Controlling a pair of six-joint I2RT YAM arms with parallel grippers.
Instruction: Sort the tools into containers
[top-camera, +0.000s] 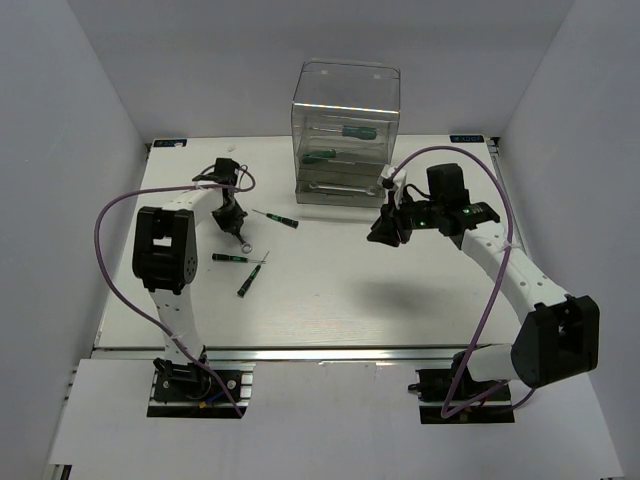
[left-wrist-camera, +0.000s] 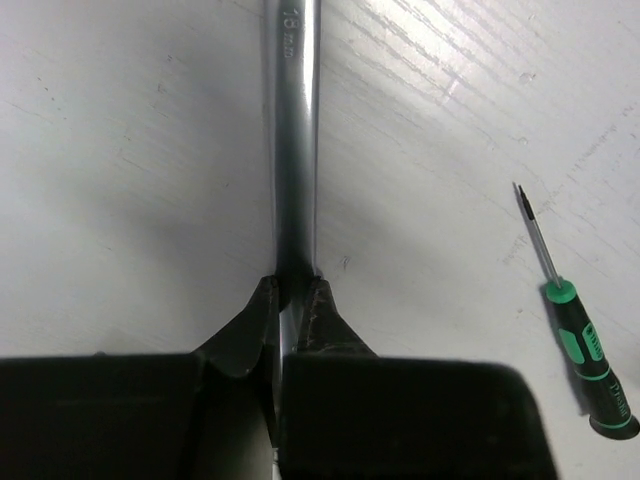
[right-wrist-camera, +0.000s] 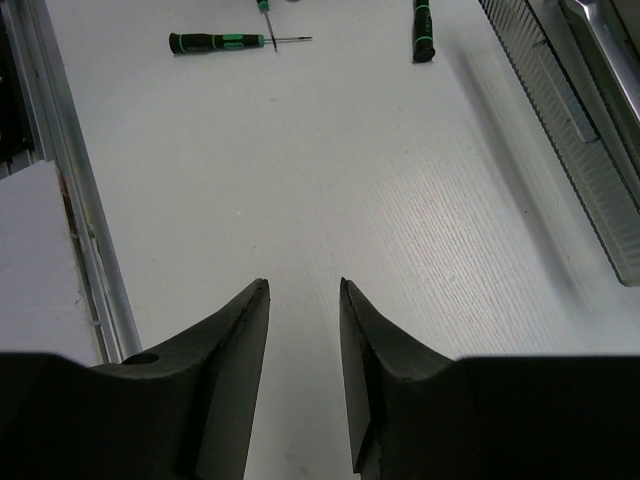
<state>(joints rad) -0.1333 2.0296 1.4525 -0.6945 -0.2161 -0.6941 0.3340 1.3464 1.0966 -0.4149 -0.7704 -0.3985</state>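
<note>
My left gripper (left-wrist-camera: 292, 285) is shut on the shaft of a slim silver wrench (left-wrist-camera: 291, 150) that lies on the white table; from above, this gripper (top-camera: 232, 222) is at the left of the table with the wrench's ring end (top-camera: 243, 240) poking out below it. Three green-and-black screwdrivers (top-camera: 275, 218) (top-camera: 230, 258) (top-camera: 248, 278) lie nearby, and one screwdriver (left-wrist-camera: 585, 345) shows right of the wrench. The clear box of drawers (top-camera: 345, 130) stands at the back, holding screwdrivers and wrenches. My right gripper (right-wrist-camera: 303, 285) hangs open and empty in front of the box (top-camera: 385, 230).
The lowest drawer (right-wrist-camera: 590, 130) sticks out of the box at the right wrist view's right edge, with a wrench (right-wrist-camera: 600, 40) in it. Three screwdrivers (right-wrist-camera: 215, 42) (right-wrist-camera: 423, 28) lie far ahead of the right gripper. A metal rail (right-wrist-camera: 75, 200) borders the table's near edge.
</note>
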